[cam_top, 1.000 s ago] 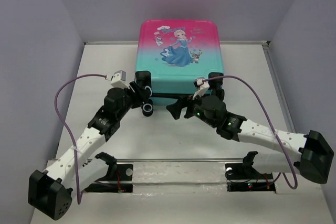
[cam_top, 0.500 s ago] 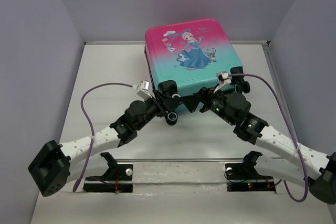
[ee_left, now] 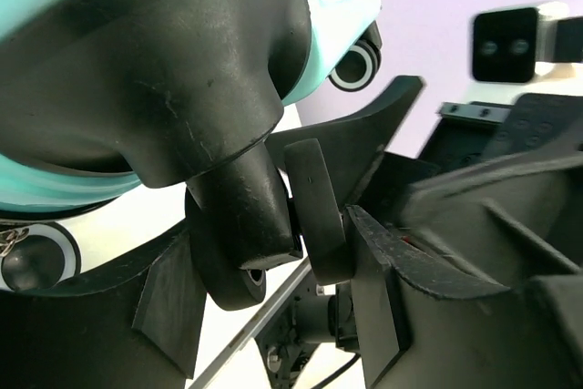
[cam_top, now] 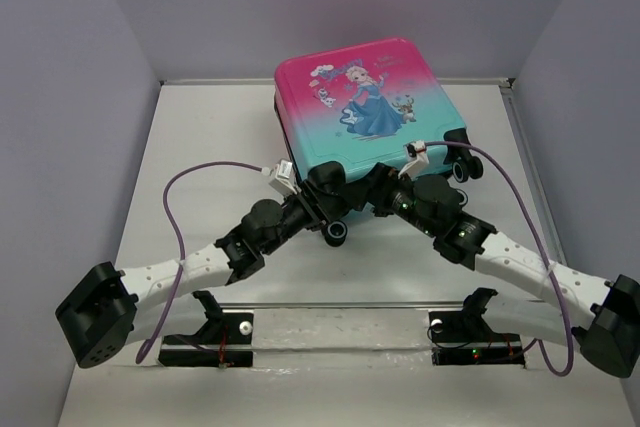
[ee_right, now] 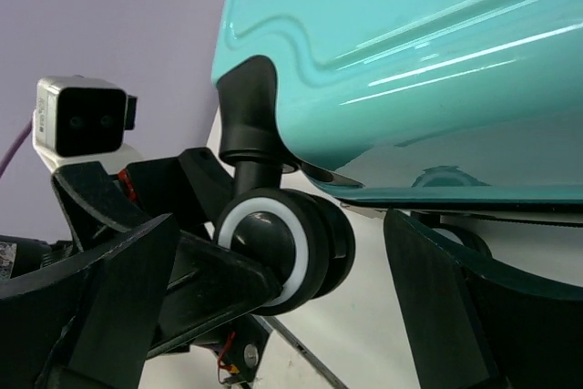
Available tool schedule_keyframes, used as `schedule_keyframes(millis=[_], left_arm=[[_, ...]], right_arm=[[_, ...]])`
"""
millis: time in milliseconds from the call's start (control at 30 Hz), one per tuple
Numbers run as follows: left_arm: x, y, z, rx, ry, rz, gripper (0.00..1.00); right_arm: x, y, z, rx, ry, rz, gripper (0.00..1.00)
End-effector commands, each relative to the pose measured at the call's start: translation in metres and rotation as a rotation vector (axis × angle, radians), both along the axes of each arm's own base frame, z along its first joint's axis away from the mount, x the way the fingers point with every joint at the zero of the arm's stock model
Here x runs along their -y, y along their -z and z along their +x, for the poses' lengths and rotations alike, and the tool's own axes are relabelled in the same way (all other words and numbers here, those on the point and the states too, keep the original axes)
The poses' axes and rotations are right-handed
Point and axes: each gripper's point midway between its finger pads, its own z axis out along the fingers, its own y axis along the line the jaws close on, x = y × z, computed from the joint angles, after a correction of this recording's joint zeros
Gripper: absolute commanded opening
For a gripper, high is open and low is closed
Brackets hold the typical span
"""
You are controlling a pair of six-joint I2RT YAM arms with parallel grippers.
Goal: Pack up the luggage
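Both arms stretch forward and inward, raised above the table, the left arm (cam_top: 190, 272) angling rightward and the right arm (cam_top: 520, 267) angling leftward. The left gripper (cam_top: 325, 197) and right gripper (cam_top: 385, 192) nearly meet tip to tip, each with jaws spread apart.

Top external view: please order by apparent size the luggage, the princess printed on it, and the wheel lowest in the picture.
1. luggage, by far the largest
2. princess print
3. wheel, clearly the smallest
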Motion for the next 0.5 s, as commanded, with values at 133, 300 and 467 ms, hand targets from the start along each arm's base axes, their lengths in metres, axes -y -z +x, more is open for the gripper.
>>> schedule_keyframes(millis=[133,300,467], left_arm=[[0.009,-0.081,-0.052,0.394,0.219,-0.154,0.21],[0.011,-0.079,-0.054,0.398,0.234,-0.146,0.35],[0.013,-0.078,-0.058,0.407,0.262,-0.143,0.52]], right_arm=[[-0.015,0.027,-0.005,-0.141,-0.041,0.046,1.00],[-0.029,0.030,-0.006,-0.159,-0.100,0.070,1.00],[-0.051,0.023,-0.011,-0.159,-0.211,0.093,1.00]])
